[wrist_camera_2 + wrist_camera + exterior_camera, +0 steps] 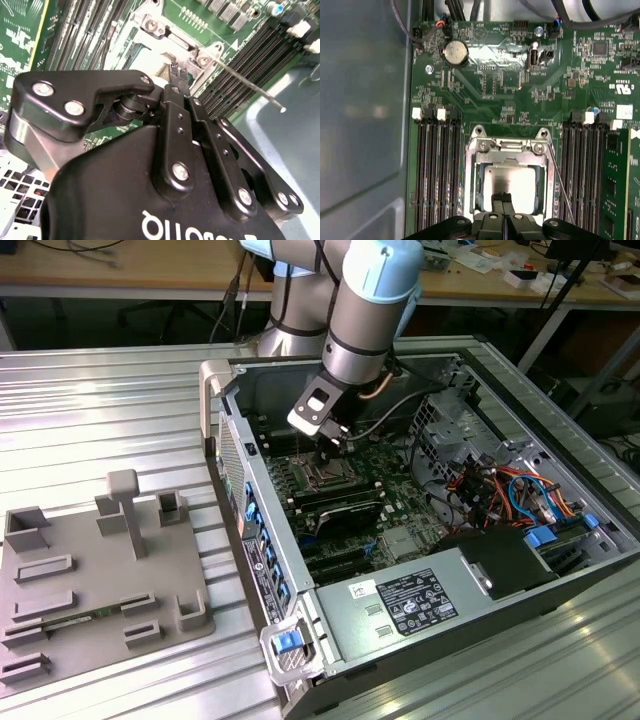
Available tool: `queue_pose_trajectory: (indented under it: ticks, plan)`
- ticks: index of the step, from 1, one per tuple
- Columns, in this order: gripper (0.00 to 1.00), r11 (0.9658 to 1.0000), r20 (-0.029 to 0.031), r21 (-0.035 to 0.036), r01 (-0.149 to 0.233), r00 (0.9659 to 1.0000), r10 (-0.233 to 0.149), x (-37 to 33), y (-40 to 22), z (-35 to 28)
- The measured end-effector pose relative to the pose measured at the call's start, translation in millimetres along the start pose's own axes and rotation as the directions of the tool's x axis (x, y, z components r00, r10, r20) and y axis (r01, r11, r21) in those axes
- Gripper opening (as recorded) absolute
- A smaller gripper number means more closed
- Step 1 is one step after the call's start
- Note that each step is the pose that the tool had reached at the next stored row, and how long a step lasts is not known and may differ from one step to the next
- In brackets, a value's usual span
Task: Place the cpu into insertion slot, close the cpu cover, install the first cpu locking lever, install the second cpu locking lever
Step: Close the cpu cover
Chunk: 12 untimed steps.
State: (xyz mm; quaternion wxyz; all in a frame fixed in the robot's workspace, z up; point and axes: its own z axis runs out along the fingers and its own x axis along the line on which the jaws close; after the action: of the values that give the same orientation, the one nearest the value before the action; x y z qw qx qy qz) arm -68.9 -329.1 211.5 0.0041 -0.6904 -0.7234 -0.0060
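cpu (515, 182) is a flat silvery-grey square with bright glare on top, seated in the socket on the green motherboard (495, 90). cpu cover (510, 157) is a thin silvery frame lying down around it, and I can see the chip through its square opening. Gripper (502, 199) is clenched: in both wrist views the black fingers (497, 204) are pressed tip to tip with nothing between them. The chip sits directly under and just ahead of the tips, which hang over its near edge. I can't tell if they touch it. The frame's screwed bar is on the far side of the chip from the fingers. One thin locking lever (561, 187) runs slantwise just beside the fingers, along the socket's side by a bank of memory slots (580, 170).
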Motion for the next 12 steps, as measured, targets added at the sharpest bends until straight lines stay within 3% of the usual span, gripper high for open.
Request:
queue_pose_trajectory:
  ticks: [9, 12]
  plan:
    - [0.11, 1.0, -0.0002, -0.0001, 0.0, 1.0, 0.0, 0.0, 0.9, 0.2]
    - [0.11, 1.0, 0.0, 0.0, 0.0, 1.0, 0.0, -0.2, 5.3, 0.3]
